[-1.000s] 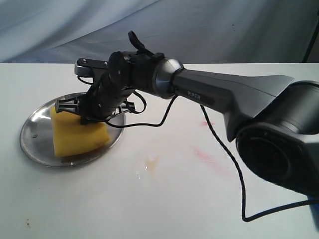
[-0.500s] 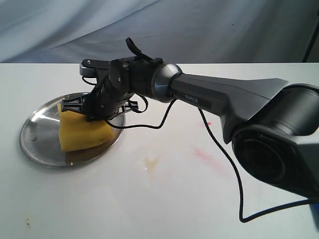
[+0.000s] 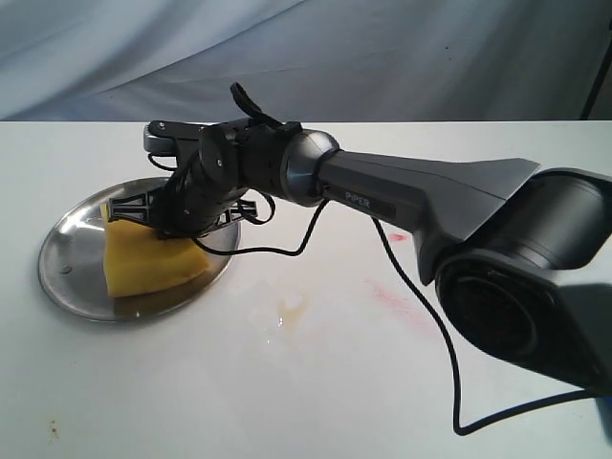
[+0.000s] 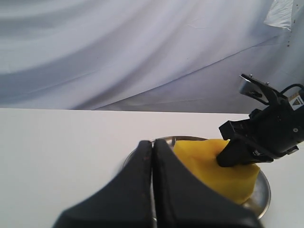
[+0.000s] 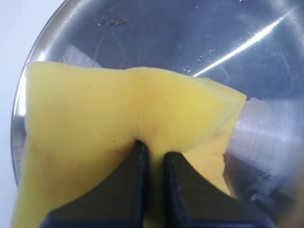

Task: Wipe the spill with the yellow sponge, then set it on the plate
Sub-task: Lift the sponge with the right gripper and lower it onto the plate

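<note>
At the far left of the table [image 3: 316, 402] you have the round, shallow, shiny stainless-steel plate [image 3: 65, 273]. The thick bright yellow foam sponge [image 3: 143, 268] sits over the right half of that plate, tilted, with its upper edge raised toward the arm and its lower edge down at the plate surface. You cannot tell from these views whether the lower edge bears on the metal.

The right tool [image 3: 163, 228] is directly above the sponge's upper edge and clamped on it. The right wrist view shows the two fingers nearly together, with a pinched fold of foam between them and the plate's bottom behind. The sponge lies wholly within the rim.

Right of the plate, and clear of it, the small pale tan-yellowish translucent spill [image 3: 290, 312] lies on the bare table, well apart from both sponge and right tool. Further right there are faint red smears [image 3: 392, 298] beneath the dark grey arm [image 3: 430, 186].

The left tool [image 4: 153, 147] appears only in its own wrist view. Its fingers are pressed together on nothing, well above the table.
</note>
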Robot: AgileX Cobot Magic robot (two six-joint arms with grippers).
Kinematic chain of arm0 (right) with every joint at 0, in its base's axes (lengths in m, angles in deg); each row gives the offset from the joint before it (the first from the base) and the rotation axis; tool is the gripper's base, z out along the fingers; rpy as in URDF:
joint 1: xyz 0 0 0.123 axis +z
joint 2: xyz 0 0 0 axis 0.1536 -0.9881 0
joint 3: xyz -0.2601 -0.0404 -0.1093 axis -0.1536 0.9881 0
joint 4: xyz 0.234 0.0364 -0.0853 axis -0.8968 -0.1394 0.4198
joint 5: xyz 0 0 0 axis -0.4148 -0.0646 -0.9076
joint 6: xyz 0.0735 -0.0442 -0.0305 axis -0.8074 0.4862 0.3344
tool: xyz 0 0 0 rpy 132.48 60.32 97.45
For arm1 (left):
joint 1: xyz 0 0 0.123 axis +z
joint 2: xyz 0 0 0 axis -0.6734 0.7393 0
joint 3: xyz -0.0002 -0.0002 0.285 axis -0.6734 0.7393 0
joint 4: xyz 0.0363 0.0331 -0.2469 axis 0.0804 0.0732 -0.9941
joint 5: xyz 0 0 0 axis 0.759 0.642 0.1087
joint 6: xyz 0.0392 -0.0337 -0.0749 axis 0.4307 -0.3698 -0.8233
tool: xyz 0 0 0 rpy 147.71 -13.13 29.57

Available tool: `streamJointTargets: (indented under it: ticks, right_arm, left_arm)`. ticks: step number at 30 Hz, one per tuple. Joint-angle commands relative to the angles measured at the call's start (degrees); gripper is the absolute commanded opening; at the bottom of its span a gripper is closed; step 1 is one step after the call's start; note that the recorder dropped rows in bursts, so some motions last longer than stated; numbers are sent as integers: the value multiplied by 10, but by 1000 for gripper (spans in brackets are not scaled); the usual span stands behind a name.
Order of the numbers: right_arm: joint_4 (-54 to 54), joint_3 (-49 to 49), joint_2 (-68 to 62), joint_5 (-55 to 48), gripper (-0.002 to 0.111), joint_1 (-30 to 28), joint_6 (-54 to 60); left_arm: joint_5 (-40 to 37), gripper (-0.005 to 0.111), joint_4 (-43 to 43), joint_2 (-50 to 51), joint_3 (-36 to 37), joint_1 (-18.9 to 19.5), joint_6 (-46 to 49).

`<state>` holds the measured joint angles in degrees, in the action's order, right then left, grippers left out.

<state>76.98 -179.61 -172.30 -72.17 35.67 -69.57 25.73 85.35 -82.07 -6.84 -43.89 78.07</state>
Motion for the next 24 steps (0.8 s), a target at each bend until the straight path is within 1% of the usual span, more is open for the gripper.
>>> streamJointTargets:
  ticks: [1,5,8,18,24]
  right_arm:
    - [8,-3,11,8,0,1,-1]
    - [48,-3,17,18,0,1,-1]
    - [76,-3,16,-5,0,3,-1]
    - [102,-3,-10,-65,0,0,-3]
    - [102,-3,-17,-65,0,0,-5]
  left_arm:
    - [2,1,0,-1,3,0,-1]
    - [2,1,0,-1,3,0,-1]
    - [2,1,0,-1,3,0,-1]
    - [2,1,0,-1,3,0,0]
    - [2,1,0,-1,3,0,0]
